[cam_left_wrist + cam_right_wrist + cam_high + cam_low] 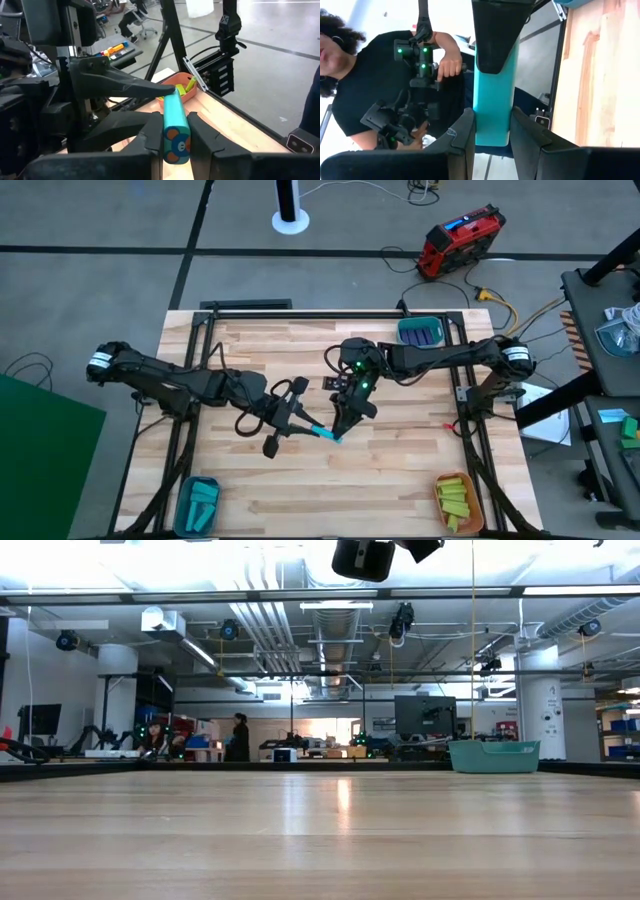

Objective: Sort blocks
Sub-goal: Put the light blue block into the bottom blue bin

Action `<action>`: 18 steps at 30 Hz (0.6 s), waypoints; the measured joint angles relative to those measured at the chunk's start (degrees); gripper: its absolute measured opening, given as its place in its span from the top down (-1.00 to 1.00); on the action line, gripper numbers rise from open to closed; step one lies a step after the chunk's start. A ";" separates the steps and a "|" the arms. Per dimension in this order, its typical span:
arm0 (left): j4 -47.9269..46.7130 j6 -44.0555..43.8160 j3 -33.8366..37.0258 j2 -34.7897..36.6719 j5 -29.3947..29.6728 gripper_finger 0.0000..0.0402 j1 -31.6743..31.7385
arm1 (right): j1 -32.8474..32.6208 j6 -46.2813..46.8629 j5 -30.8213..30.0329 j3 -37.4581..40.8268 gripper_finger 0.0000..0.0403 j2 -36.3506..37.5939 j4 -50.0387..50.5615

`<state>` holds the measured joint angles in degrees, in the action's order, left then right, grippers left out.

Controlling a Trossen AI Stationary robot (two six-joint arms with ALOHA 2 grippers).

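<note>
1. Your work surface was a light wooden table (400, 480), its planks running side to side in the high view.
2. At about 1 o'clock on it sat a teal bowl (421, 333) holding purple blocks (423, 336).
3. At about 7 o'clock you had a second teal bowl (198, 505) with cyan-blue blocks (203, 498).
4. At about 5 o'clock stood an orange bowl (458, 502) with yellow-green blocks (455, 495).

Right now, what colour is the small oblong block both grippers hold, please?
Cyan-blue; the small oblong block shows best in the left wrist view.
</note>
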<state>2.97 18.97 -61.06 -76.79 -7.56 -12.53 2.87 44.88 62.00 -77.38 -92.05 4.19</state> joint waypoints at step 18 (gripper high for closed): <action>-72.12 -59.03 -18.26 3.69 1.04 0.85 -19.47 | 11.71 -16.14 -4.63 0.20 0.03 1.79 19.62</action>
<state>-69.15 -40.07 -79.32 -73.10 -6.52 -32.01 14.58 28.75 57.36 -77.19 -90.26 23.80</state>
